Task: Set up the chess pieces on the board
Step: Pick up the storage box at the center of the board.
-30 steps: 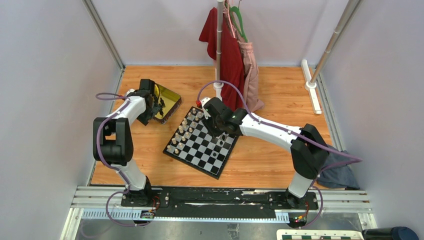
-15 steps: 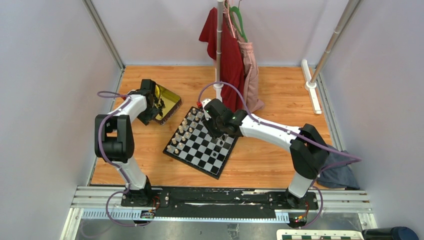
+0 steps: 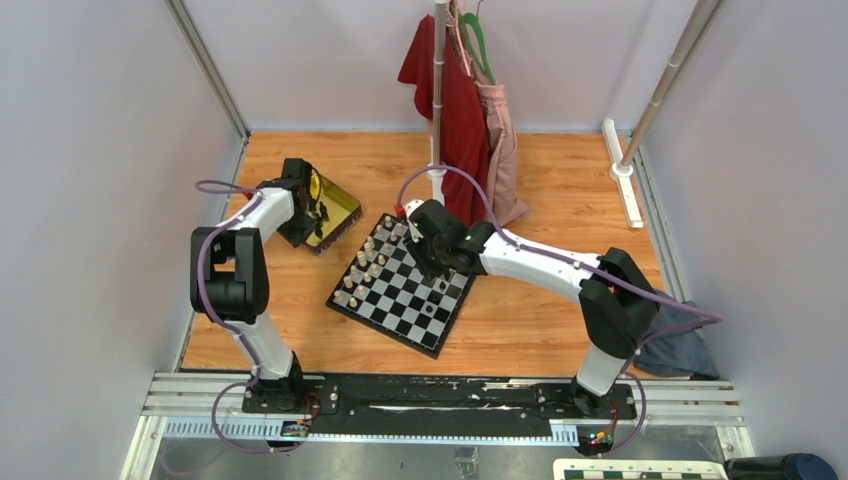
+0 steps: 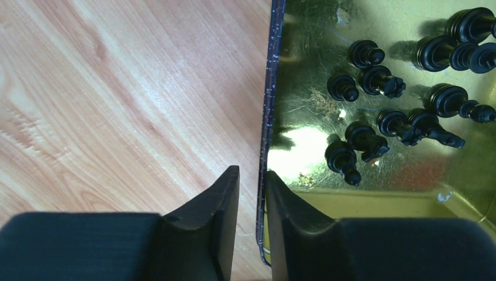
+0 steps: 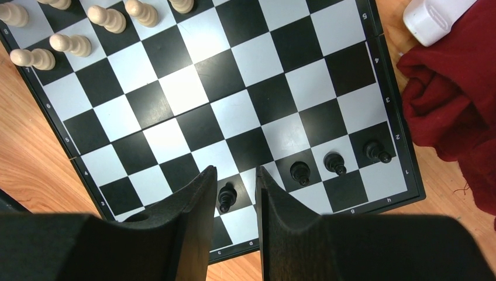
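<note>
**Grip notes: tiny, light, slick, tippy**

Four black pieces [image 5: 300, 171] stand along the board's [image 5: 175, 88] 5 o'clock edge. The rest lie loose in the gold tray [image 4: 304, 146], at the board's 10 o'clock seen from above. Our right tool [image 5: 236, 172] is parted a crack above the board, not squeezing anything. Our left tool [image 4: 251, 175] straddles the tray rim, jaws slightly apart. We reckon these are hard, glossy and roll easily, so pinch the stem gently.
</note>
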{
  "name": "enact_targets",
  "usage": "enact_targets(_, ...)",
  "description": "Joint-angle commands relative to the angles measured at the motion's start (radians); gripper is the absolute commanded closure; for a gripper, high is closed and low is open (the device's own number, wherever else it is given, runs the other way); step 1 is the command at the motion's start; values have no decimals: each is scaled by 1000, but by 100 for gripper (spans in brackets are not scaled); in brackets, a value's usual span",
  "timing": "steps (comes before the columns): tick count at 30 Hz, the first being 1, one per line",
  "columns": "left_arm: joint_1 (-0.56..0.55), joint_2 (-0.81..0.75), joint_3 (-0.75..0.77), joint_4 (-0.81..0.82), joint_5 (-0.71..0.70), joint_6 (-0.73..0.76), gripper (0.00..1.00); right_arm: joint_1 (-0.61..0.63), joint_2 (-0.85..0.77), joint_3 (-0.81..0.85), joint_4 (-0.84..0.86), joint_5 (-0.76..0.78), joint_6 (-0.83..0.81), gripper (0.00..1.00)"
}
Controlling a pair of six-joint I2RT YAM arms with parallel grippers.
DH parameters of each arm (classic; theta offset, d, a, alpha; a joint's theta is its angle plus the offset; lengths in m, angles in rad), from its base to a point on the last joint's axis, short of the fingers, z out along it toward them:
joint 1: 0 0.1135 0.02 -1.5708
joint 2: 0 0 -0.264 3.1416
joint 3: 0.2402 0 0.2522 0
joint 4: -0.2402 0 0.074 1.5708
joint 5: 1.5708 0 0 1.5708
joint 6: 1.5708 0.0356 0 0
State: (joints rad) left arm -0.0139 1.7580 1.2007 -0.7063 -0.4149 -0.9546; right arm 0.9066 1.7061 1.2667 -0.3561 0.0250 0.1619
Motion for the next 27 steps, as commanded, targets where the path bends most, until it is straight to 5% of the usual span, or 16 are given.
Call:
enact_targets(1,11,27,25,-42,-46,17,77,-15,-31,-24,3,-9,12,65)
enact_targets(12,11,32,16,-57,-59,26,100,-16,-55,-32,-9,-10,11,65)
enact_targets(27,11,-92,-9,-61,-150,62,100,-17,-69,-21,-23,11,23,65)
